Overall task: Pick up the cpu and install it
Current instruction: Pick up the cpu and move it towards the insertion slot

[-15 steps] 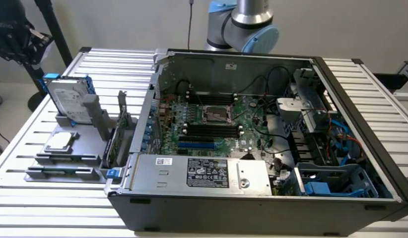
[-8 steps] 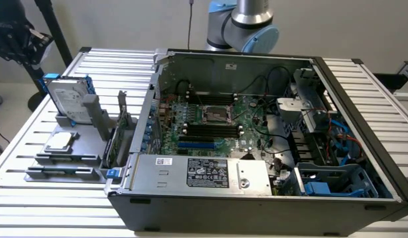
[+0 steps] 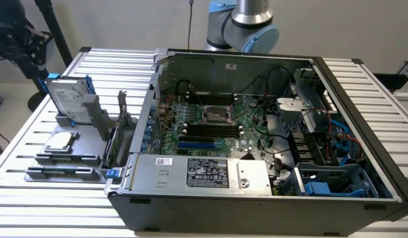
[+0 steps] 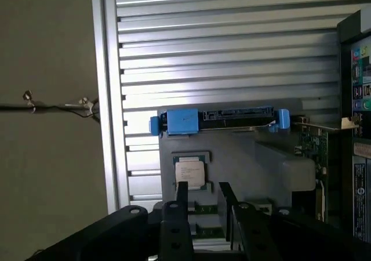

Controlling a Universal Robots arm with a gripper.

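- exterior view: cpu point(image 3: 60, 142) lies flat on the grey parts holder point(image 3: 71, 159), lower left of frame, on the slatted table point(image 3: 32, 198).
- the hard drive point(image 3: 68, 101) with blue rails stands upright just behind the cpu on the same holder. a green card point(image 3: 121, 133) stands on edge at the holder's right.
- the open pc case point(image 3: 257, 213) fills the centre and right of frame. the cpu socket point(image 3: 214, 115) sits mid-board and looks empty, so the install is not done. i can't tell whether its retention frame is up or down.
- the arm point(image 3: 247, 22) is at top left, above the hard drive.
- wrist view: the gripper point(image 4: 203, 187) has its jaws partly apart with a clear gap, and nothing is between them or held.
- the cpu point(image 4: 190, 173) sits in its green-edged pocket just past the fingertips, nearer one finger point(image 4: 181, 198) than centred in the gap. it looks untouched.
- the hard drive point(image 4: 217, 120) lies just beyond the cpu.
- risk: the off-centre line-up could put one finger on the chip lid instead of its edge, which would tilt or skid it.
- risk: the chip is thin and recessed, so there is little edge to bite and a shallow grip could drop it.
- risk: the drive is close, so a drifting approach could clip it.
- risk: any rotation or tilt at the socket could bend pins. loose cables near the board could snag.
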